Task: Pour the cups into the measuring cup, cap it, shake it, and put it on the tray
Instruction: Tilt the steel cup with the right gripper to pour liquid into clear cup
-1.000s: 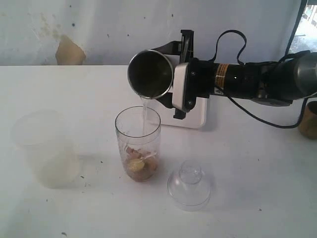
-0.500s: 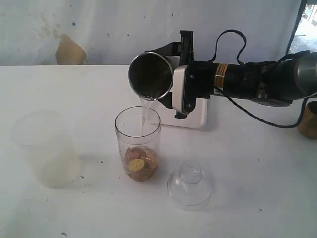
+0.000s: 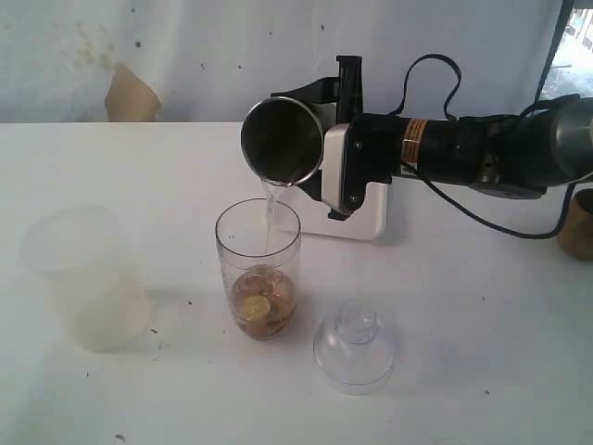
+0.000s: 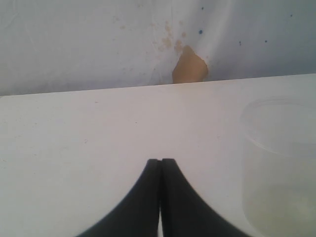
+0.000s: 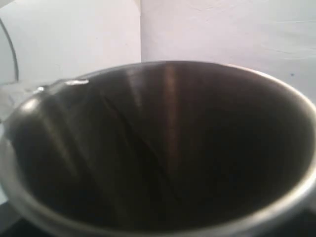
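- Cap point(image 3: 354, 345): upright near the desk's front edge, just beside the measuring cup.
- Measuring cup point(image 3: 258, 269): mid-desk, long axis vertical, mouth up, directly beneath the tumbler's lip.
- Steel tumbler point(image 3: 283, 141): grasped by the right gripper point(image 3: 320, 148), long axis near level, mouth tipped down-forward, thin stream falling in.
- Tray point(image 3: 371, 218): behind, toward the far edge.
- Left gripper point(image 4: 160, 163): clenched, empty, the farther arm.

The right arm point(image 3: 482, 148) is a black tube that thickens to a grey-black joint, with a copper-striped band point(image 3: 416, 139) near the wrist. A thin black cable point(image 3: 435, 58) loops above it — a second sags below. The right end effector point(image 3: 310, 148) has a white plate point(image 3: 338, 162) and black fingers point(image 3: 347, 74). The left end effector point(image 4: 160, 163) is black too — two curved pieces tapering to blunt tips.
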`<state>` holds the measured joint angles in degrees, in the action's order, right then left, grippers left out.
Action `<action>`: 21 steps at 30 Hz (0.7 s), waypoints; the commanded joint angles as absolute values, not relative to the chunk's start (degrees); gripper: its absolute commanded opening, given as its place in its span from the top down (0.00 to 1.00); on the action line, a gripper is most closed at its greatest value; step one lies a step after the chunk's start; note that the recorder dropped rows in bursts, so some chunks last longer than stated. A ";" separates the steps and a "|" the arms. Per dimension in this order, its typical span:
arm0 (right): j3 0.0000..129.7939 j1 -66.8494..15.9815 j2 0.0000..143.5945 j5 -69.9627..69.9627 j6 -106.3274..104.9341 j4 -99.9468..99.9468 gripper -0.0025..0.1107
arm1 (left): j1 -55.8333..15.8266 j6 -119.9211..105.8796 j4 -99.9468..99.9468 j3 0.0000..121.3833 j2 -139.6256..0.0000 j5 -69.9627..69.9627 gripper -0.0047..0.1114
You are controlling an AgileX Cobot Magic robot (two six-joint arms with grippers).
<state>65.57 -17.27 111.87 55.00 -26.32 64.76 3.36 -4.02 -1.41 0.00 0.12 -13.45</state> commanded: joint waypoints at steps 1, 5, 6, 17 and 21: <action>66.19 -17.32 110.76 56.64 -26.98 62.80 0.98 | 3.32 -3.91 -0.87 0.00 0.00 -13.27 0.96; 66.19 -17.32 110.76 56.64 -26.98 62.80 0.98 | 3.32 -3.91 -0.87 0.00 0.00 -13.27 0.96; 66.19 -17.32 110.76 56.64 -26.98 62.80 0.98 | 3.32 -3.91 -0.87 0.00 0.00 -13.27 0.96; 66.19 -18.37 109.76 55.27 -28.46 62.80 0.98 | 3.32 -3.91 -0.87 0.00 0.00 -13.27 0.96; 66.19 -18.80 108.76 53.04 -28.46 62.80 0.98 | 3.32 -3.91 -0.87 0.00 0.00 -13.27 0.96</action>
